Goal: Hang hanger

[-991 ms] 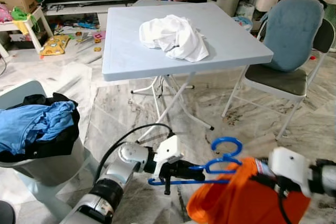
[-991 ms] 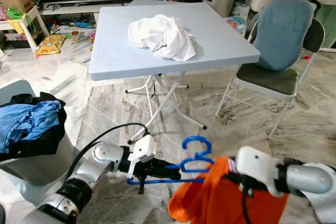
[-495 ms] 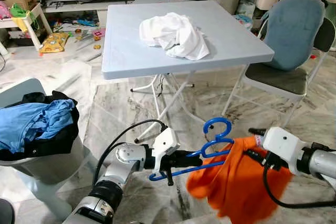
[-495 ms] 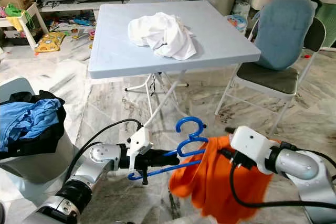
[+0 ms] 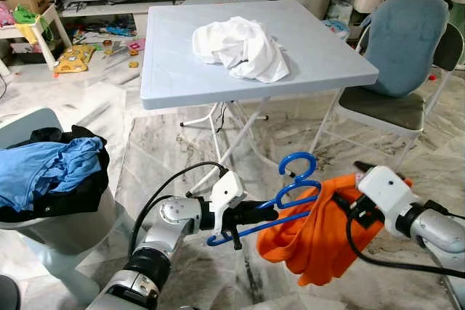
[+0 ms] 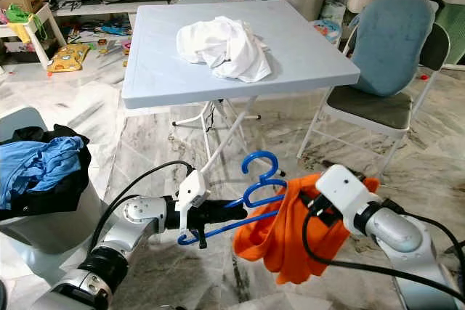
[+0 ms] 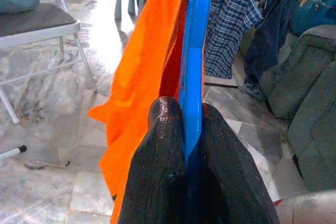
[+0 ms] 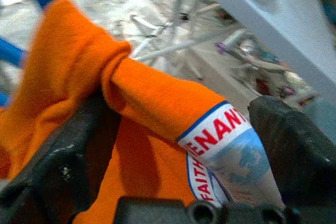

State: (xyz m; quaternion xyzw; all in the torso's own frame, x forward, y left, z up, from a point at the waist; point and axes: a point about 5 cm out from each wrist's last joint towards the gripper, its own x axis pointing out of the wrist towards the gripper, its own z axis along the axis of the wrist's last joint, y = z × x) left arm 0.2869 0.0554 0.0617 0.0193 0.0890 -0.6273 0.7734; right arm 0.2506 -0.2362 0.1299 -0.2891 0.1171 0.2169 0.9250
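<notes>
Low over the marble floor [image 5: 182,143], in front of the table [image 5: 174,70]:

Hanger [image 5: 294,186]: blue plastic, held level between the two arms, hook upward, one end tucked into the orange shirt [image 5: 320,241].
Left gripper [image 5: 265,214]: fingers [image 7: 163,156] clamped tight on the hanger's upper sloping arm, one on each side of it.
Right gripper [image 6: 312,205]: fingers spread a little, with a bunched fold of the shirt and its printed collar label [image 8: 220,140] caught between them.
Shirt: draped from the right gripper and the hanger's end, hanging clear of the floor.
Table: pale blue, with a crumpled white cloth [image 5: 240,49] on top.
Chair [image 5: 399,63]: blue-padded, just right of the table.
Basket [image 5: 51,215]: at the robot's left, heaped with blue and black clothes [image 5: 47,172].
</notes>
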